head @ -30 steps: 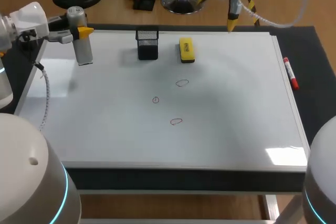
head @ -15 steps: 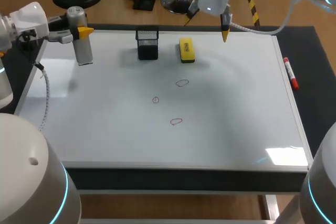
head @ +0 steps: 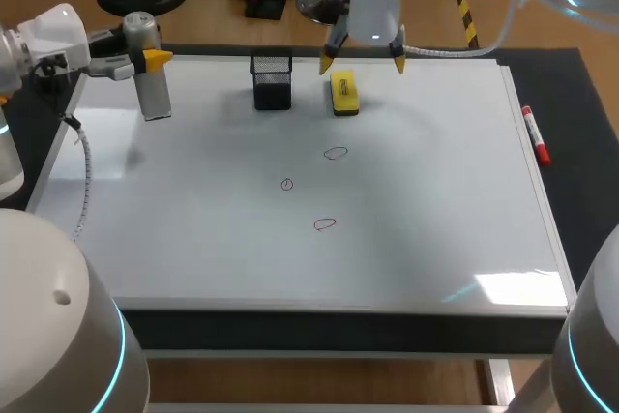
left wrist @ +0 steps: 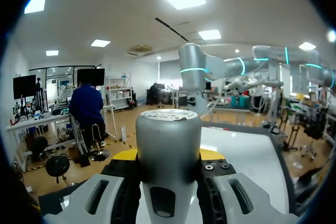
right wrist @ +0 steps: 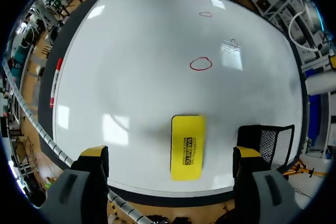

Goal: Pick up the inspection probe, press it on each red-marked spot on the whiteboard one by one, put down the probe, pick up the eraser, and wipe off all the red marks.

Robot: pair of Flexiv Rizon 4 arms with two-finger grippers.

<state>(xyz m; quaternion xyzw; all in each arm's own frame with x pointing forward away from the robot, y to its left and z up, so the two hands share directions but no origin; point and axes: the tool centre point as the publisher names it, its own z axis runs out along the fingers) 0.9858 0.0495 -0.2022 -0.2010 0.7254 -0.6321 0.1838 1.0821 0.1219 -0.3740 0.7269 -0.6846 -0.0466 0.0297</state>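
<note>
A silver cylindrical probe stands upright over the whiteboard's far left corner. My left gripper is shut on it; in the left wrist view the probe fills the gap in that gripper. The yellow eraser lies flat near the board's far edge. My right gripper hangs open just above it, one fingertip to each side. From the right wrist the eraser lies between the wide-open gripper's fingers, untouched. Three red marks sit mid-board.
A black mesh cup stands left of the eraser, close to the right gripper's left finger; the cup also shows in the right wrist view. A red marker lies along the board's right edge.
My right arm has swung left a little, turned, and come over the eraser. The left arm and probe have stayed put.
</note>
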